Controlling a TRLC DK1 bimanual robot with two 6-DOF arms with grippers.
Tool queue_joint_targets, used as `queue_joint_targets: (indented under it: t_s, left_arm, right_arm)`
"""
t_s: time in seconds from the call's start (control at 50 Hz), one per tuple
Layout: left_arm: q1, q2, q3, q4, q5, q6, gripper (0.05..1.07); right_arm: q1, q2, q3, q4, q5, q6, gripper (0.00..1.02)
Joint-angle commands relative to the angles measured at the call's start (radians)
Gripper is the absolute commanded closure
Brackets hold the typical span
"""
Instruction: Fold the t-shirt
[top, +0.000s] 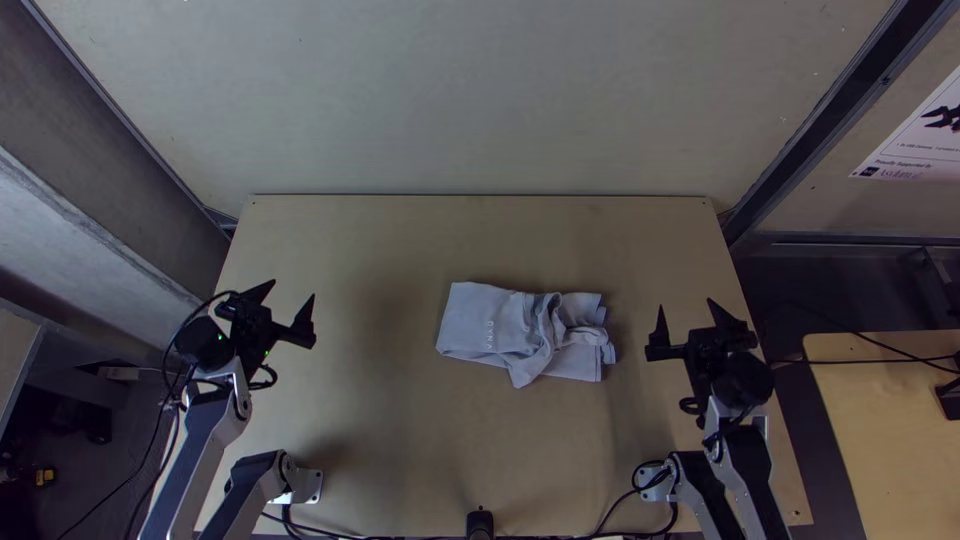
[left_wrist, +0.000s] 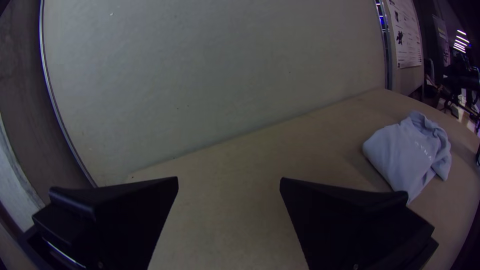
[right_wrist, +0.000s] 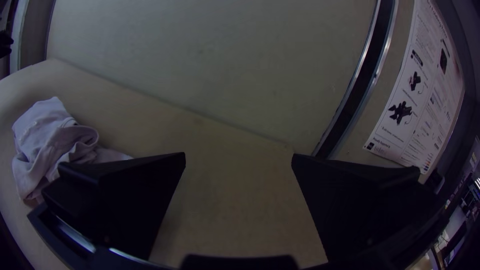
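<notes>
Evidently, you have the t-shirt (top: 487, 322) lying near the middle of the wooden table (top: 380, 235), in a compact bundle where both arms can presumably get at it. Its side towards your left gripper (top: 292, 290) lies fairly smooth; its side towards your right gripper (top: 686, 304) is bunched, with loose creases and a corner jutting towards the near edge. The layers suggest partial folding, though you cannot count the folds from here.

Each gripper has its fingers spread wide with nothing between them, well apart from the cloth on its own side. That placing leaves you room to plan an approach. In my judgement, the fold is not acceptable as it lies: you need the bunched side drawn flat first, since pressing another fold over it would likely lock the creases in.
</notes>
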Motion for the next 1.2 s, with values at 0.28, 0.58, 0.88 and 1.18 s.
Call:
queue_joint_targets:
  t_s: [0.28,0.58,0.88,1.18]
  left_arm:
    - [0.093,-0.148,-0.210,0.169,0.096,0.054,0.09]
    - [0.141,-0.462,-0.397,0.123,0.146,0.019,0.09]
    - [0.141,-0.784,-0.400,-0.168,0.146,-0.024,0.09]
    - [0.161,-0.784,-0.400,-0.173,0.145,-0.076,0.09]
  right_arm:
    - [0.046,-0.445,-0.209,-0.023,-0.001,-0.024,0.05]
    - [0.041,-0.481,-0.235,-0.031,-0.001,-0.018,0.04]
    - [-0.014,-0.481,-0.246,0.026,0.001,-0.008,0.04]
    - [-0.006,-0.481,-0.266,0.010,-0.004,-0.005,0.04]
